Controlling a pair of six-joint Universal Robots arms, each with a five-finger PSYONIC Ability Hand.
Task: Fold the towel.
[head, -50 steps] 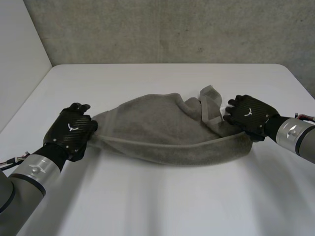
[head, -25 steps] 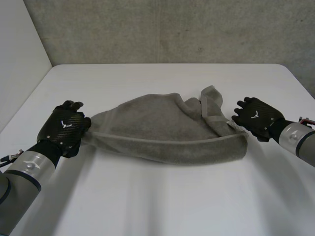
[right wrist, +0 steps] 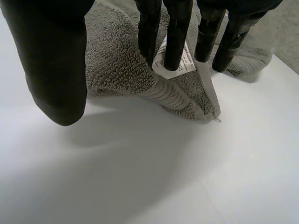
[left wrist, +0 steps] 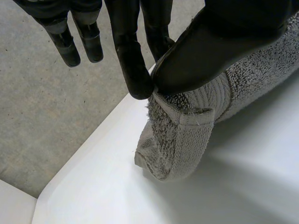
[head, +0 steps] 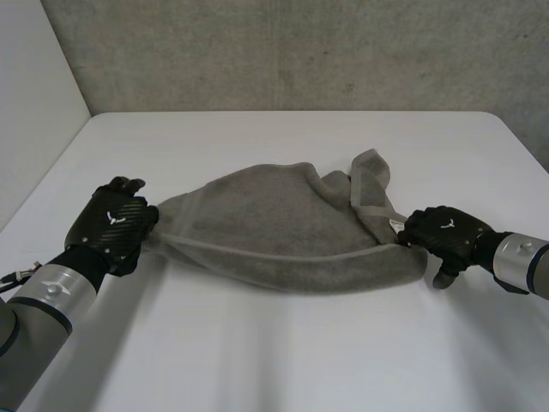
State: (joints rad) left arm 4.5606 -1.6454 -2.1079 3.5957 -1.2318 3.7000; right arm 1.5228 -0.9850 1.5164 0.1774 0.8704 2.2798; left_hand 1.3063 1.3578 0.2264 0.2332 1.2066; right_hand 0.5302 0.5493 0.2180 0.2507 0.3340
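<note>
A grey towel [head: 292,227] lies bunched across the middle of the white table [head: 283,352], with a folded flap at its right end. My left hand [head: 111,225] is at the towel's left corner. In the left wrist view its thumb [left wrist: 210,51] and a finger pinch that corner of the towel [left wrist: 187,135], which hangs in a small fold. My right hand [head: 446,233] is at the towel's right corner. In the right wrist view its straight fingers [right wrist: 177,32] rest on the towel [right wrist: 117,60] by a white label [right wrist: 175,65], and the thumb [right wrist: 56,70] stays off the cloth.
A concrete wall stands behind the table's far edge. Bare table top lies in front of the towel and behind it. The left table edge shows beside my left hand, with a white wall beyond it.
My left hand drew slightly outward with its corner, then held still. My right hand came down, moved nearer, and now rests on the towel's right corner.
</note>
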